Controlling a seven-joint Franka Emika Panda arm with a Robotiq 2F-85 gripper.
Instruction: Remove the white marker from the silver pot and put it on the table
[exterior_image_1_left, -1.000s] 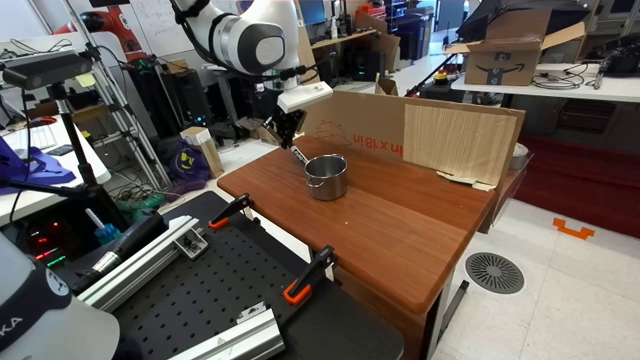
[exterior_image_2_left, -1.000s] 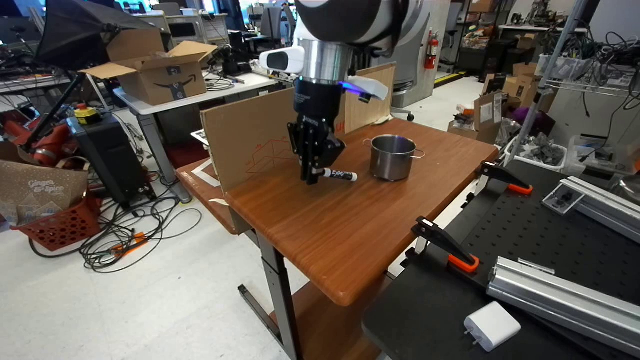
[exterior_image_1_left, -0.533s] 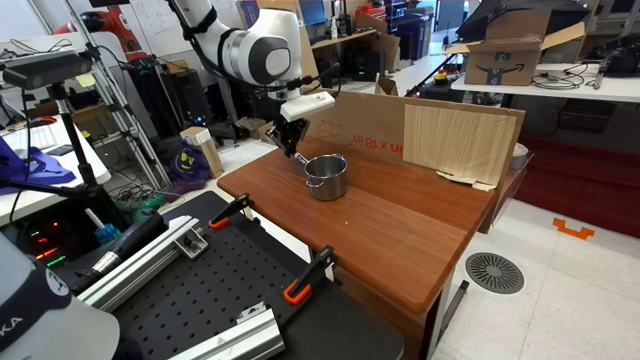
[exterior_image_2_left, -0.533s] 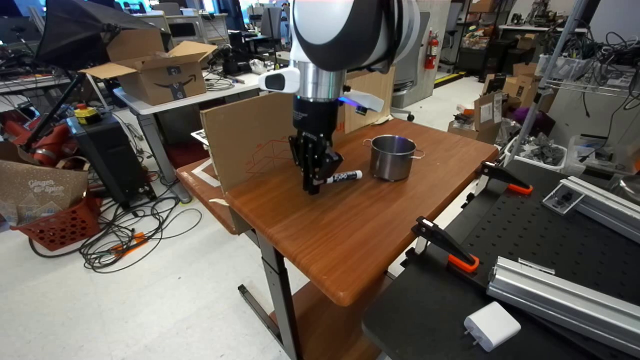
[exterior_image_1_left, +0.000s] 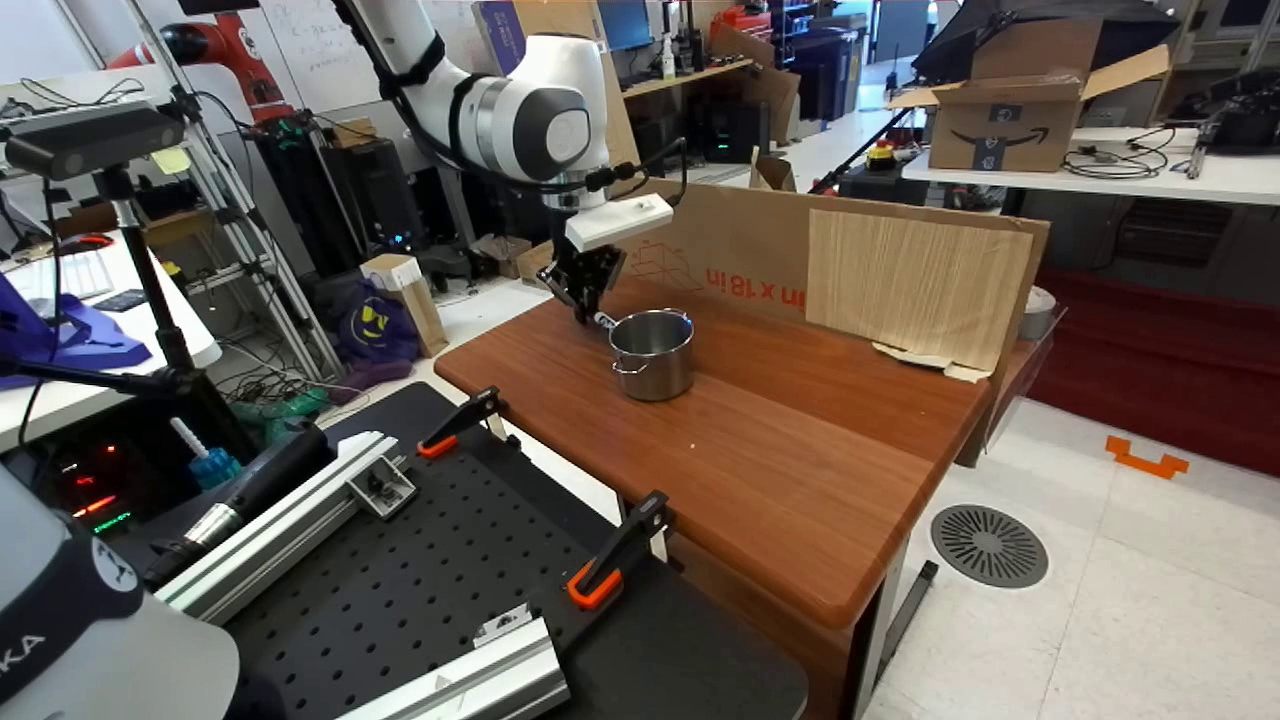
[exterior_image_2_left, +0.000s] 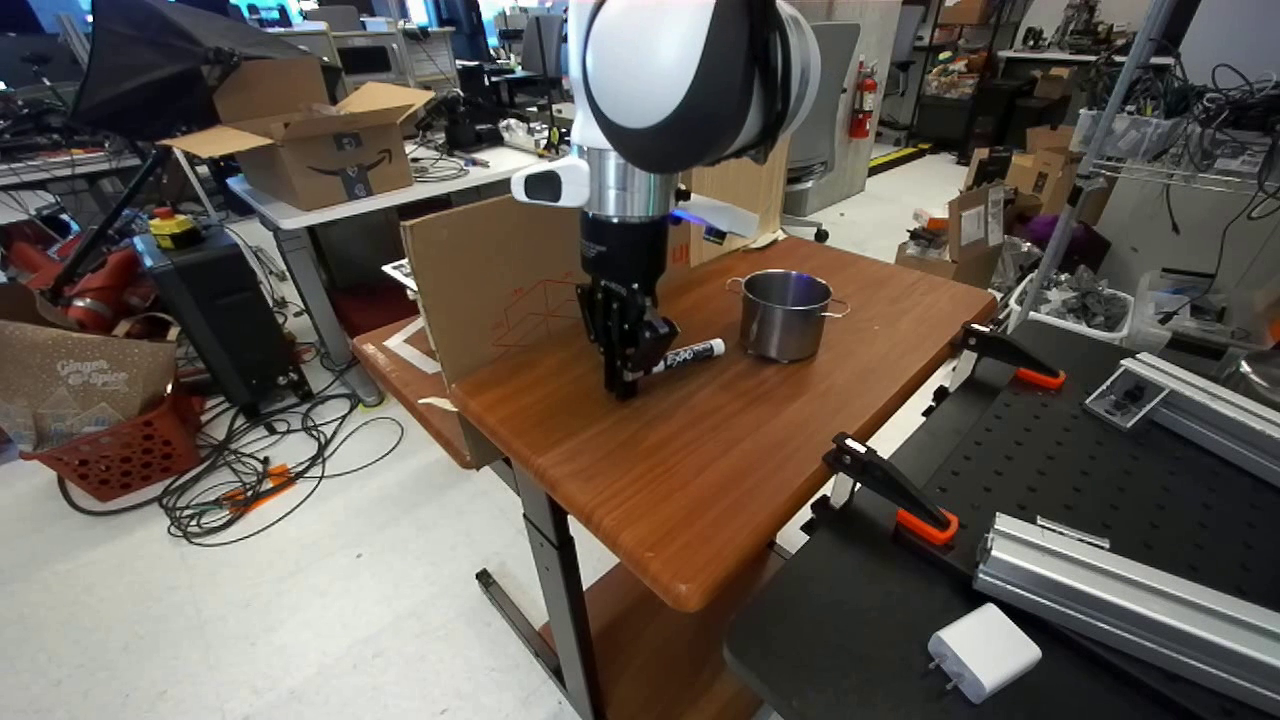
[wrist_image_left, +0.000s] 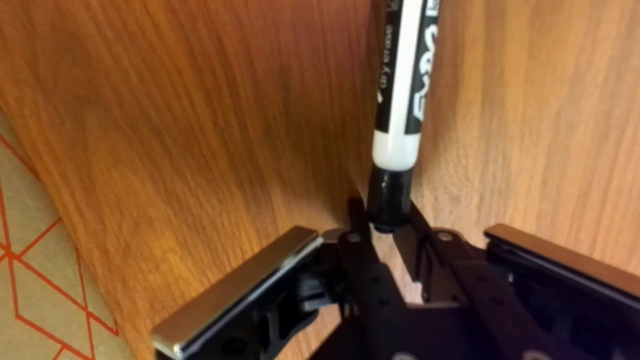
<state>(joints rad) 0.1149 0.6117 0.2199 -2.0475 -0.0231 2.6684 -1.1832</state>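
My gripper (exterior_image_2_left: 628, 382) is shut on the black cap end of the white marker (exterior_image_2_left: 692, 354), low at the table (exterior_image_2_left: 690, 450). In the wrist view the fingertips (wrist_image_left: 386, 212) close on both sides of the marker's black end, and its white and black body (wrist_image_left: 400, 95) extends away from them. The marker lies outside the silver pot (exterior_image_2_left: 783, 320), pointing toward it with a small gap in the second exterior view. I cannot tell whether it touches the tabletop. In an exterior view the pot (exterior_image_1_left: 655, 365) stands upright and hides part of the marker (exterior_image_1_left: 604, 320) beside the gripper (exterior_image_1_left: 588, 314).
A cardboard screen (exterior_image_2_left: 500, 270) stands along the table's edge, close behind the gripper. It also shows in the wrist view (wrist_image_left: 30, 280). A black perforated board (exterior_image_1_left: 430, 570) with two clamps (exterior_image_1_left: 615, 555) adjoins the table's other long side.
My gripper has moved down toward the tabletop with the marker held in it. The marker's free end now tilts slightly up toward the pot. The pot has not moved.
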